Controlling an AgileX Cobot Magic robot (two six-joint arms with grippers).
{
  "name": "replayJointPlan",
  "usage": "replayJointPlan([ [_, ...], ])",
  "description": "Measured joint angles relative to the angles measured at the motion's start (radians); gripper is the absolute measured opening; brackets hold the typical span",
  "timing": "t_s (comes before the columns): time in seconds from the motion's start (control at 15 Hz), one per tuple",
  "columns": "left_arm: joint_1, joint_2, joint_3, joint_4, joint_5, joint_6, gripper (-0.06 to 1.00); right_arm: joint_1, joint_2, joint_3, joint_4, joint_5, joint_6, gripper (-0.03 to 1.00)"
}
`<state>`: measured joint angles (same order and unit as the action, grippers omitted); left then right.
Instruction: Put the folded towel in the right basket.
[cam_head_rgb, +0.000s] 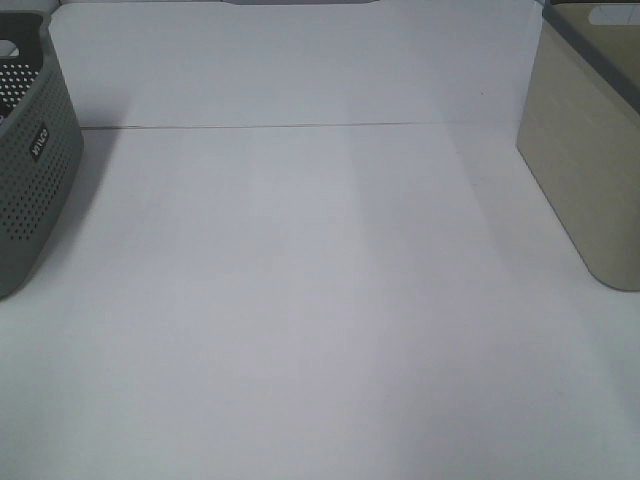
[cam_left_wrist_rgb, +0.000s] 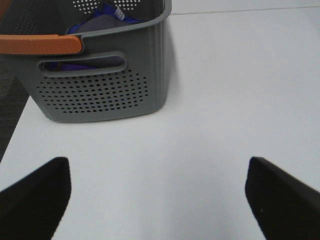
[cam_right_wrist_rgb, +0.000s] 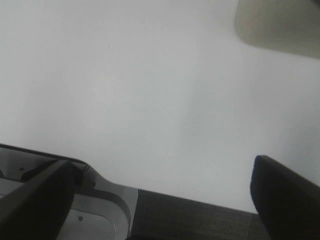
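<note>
The folded dark reddish-brown towel is not in view in any frame. The right basket (cam_head_rgb: 590, 150), a beige solid-walled bin with a grey rim, stands at the right edge of the exterior view, and a blurred corner of it shows in the right wrist view (cam_right_wrist_rgb: 280, 22). My left gripper (cam_left_wrist_rgb: 157, 195) is open and empty above the white table, near the grey basket. My right gripper (cam_right_wrist_rgb: 160, 200) is open and empty over the table's edge. Neither gripper shows in the exterior view.
A grey perforated basket (cam_head_rgb: 30, 150) with a label stands at the left; in the left wrist view (cam_left_wrist_rgb: 100, 75) it has an orange object across its rim and holds blue and purple cloth (cam_left_wrist_rgb: 100, 22). A white table (cam_head_rgb: 300, 300) lies between the baskets, with a white back wall (cam_head_rgb: 290, 60).
</note>
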<state>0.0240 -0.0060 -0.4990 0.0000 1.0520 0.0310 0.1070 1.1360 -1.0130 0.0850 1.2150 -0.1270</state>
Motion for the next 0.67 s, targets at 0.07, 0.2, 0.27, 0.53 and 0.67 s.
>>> replayJointPlan([
  [0.07, 0.0, 0.0, 0.0, 0.0, 0.0, 0.0, 0.88, 0.0, -0.061, 0.075, 0.0, 0.0, 0.0, 0.92],
  [0.2, 0.0, 0.0, 0.0, 0.0, 0.0, 0.0, 0.88, 0.0, -0.205, 0.203, 0.0, 0.0, 0.0, 0.92],
  [0.27, 0.0, 0.0, 0.0, 0.0, 0.0, 0.0, 0.88, 0.0, -0.277, 0.27, 0.0, 0.0, 0.0, 0.92],
  [0.53, 0.0, 0.0, 0.0, 0.0, 0.0, 0.0, 0.88, 0.0, -0.567, 0.46, -0.003, 0.002, 0.0, 0.92],
  [0.67, 0.0, 0.0, 0.0, 0.0, 0.0, 0.0, 0.88, 0.0, -0.823, 0.519, -0.027, -0.044, -0.004, 0.92],
])
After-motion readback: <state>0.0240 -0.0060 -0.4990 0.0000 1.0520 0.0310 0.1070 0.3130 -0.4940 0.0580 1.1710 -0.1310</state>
